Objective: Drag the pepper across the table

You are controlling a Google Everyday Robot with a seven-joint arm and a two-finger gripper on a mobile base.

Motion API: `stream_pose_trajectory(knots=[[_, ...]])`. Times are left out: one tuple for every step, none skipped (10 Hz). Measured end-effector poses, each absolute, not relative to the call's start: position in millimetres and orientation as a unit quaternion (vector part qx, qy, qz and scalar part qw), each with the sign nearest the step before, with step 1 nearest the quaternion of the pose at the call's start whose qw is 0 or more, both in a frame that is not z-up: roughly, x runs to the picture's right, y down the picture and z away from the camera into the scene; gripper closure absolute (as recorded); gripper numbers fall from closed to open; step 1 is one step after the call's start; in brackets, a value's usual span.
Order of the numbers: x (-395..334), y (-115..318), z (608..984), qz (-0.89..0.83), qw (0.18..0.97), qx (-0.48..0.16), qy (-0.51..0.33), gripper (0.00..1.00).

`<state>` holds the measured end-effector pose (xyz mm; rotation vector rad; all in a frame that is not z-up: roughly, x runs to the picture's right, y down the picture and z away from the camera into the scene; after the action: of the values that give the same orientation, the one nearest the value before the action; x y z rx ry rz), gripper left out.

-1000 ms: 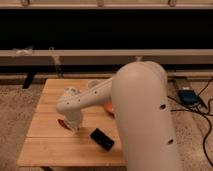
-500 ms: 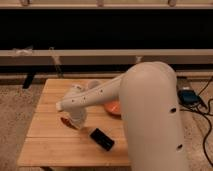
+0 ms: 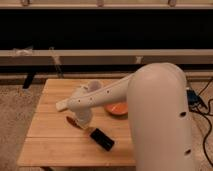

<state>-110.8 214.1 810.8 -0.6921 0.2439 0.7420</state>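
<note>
The pepper [image 3: 73,121], small, dark red-brown and elongated, lies on the light wooden table [image 3: 55,145] left of centre. My gripper [image 3: 81,120] points down onto the table right at the pepper's right end, and the white wrist [image 3: 82,106] hides most of it. I cannot tell whether it touches or holds the pepper. My bulky white arm reaches in from the right and covers the table's right side.
A flat black slab [image 3: 101,138] lies just right of and in front of the pepper. An orange-red bowl [image 3: 116,108] sits behind it, partly under my arm. A long white bench and a dark wall run behind the table. Cables lie on the floor at right.
My wrist and gripper have shifted slightly right. The pepper has moved a little right with them. The black slab and bowl have not moved.
</note>
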Motion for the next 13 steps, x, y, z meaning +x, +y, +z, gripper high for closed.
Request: stream_pose_trajectory(knots=[[-101.4, 216.7, 809.7, 0.357, 0.865, -0.332, 0.119, 1.0], [-88.2, 220.2, 807.3, 0.36, 0.863, -0.334, 0.12, 1.0], [-79.2, 222.2, 805.7, 0.363, 0.861, -0.335, 0.12, 1.0], [-65.2, 224.5, 803.4, 0.37, 0.858, -0.336, 0.122, 1.0], [-53.1, 225.7, 801.6, 0.378, 0.854, -0.336, 0.123, 1.0], [-40.9, 227.1, 800.0, 0.388, 0.849, -0.335, 0.126, 1.0], [-26.1, 228.7, 798.5, 0.4, 0.844, -0.334, 0.13, 0.99], [-12.2, 230.1, 797.4, 0.412, 0.837, -0.333, 0.134, 0.95], [3.3, 231.5, 795.9, 0.425, 0.83, -0.333, 0.141, 0.85], [13.7, 232.3, 795.0, 0.434, 0.824, -0.333, 0.146, 0.78], [22.9, 231.9, 791.4, 0.437, 0.822, -0.333, 0.149, 0.68], [25.9, 229.4, 779.7, 0.43, 0.827, -0.331, 0.147, 0.55], [24.0, 225.8, 772.2, 0.426, 0.83, -0.329, 0.143, 0.49]])
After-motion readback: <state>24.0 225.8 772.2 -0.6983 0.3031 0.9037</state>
